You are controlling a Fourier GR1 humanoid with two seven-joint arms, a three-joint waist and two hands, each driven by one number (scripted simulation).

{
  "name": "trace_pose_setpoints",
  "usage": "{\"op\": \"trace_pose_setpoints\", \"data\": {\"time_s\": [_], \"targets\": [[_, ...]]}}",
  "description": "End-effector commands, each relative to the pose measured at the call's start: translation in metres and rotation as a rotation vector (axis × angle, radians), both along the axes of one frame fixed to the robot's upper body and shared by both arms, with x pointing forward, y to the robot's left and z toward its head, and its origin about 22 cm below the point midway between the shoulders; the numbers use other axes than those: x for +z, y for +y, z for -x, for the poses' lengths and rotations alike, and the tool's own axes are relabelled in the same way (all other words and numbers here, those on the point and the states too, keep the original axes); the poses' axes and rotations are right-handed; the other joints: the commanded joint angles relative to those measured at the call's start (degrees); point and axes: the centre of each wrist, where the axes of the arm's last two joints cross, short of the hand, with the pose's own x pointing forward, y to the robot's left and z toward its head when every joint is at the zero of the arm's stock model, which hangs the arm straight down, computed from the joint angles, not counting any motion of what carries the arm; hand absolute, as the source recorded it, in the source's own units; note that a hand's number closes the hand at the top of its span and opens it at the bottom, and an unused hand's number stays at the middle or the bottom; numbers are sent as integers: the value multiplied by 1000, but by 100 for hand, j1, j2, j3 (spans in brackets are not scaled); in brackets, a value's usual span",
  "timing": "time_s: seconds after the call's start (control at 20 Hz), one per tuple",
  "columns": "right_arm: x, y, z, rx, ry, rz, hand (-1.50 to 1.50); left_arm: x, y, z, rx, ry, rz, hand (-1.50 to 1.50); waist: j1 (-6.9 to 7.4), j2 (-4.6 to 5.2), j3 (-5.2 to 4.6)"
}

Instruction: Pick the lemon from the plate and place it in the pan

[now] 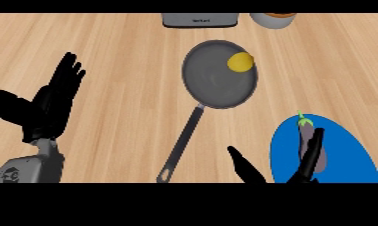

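Lemon (240, 62) lies inside the pan (214, 84), against the far right part of its rim and away from the blue plate (348, 156). The pan sits near the middle of the table (118, 45), and its long handle (181, 142) runs toward the near edge, slanting slightly left. The plate is at the near right, cut off by the lower edge of the view and well apart from the pan's bowl. An eggplant (303, 128) with a green stem lies on the plate's left part. The right robot hand (311, 160) comes in from the lower edge over the plate, spread wide and holding nothing: its straight fingers point away across the eggplant, and its thumb reaches out to the left over bare wood between the handle and the plate. Whether the fingers touch the eggplant cannot be told. The left robot hand (53, 101) shows at the left side, open with fingers up, at rest, well apart from the pan. A wide stretch of bare wood lies between it and the handle, and another to the right of the pan, above the plate. At the far edge a grey appliance (201, 19) stands just beyond the pan's rim, with a pale round container (273, 20) to its right, both partly cut off.
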Motion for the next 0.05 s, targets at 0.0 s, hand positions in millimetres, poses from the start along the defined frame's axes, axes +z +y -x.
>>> {"op": "trace_pose_setpoints", "data": {"time_s": [0.0], "targets": [[3, -2, 5, -38, -17, -13, -150, -1, -1, -5, -18, -1, -5, 0, 67, 24, 1]]}}
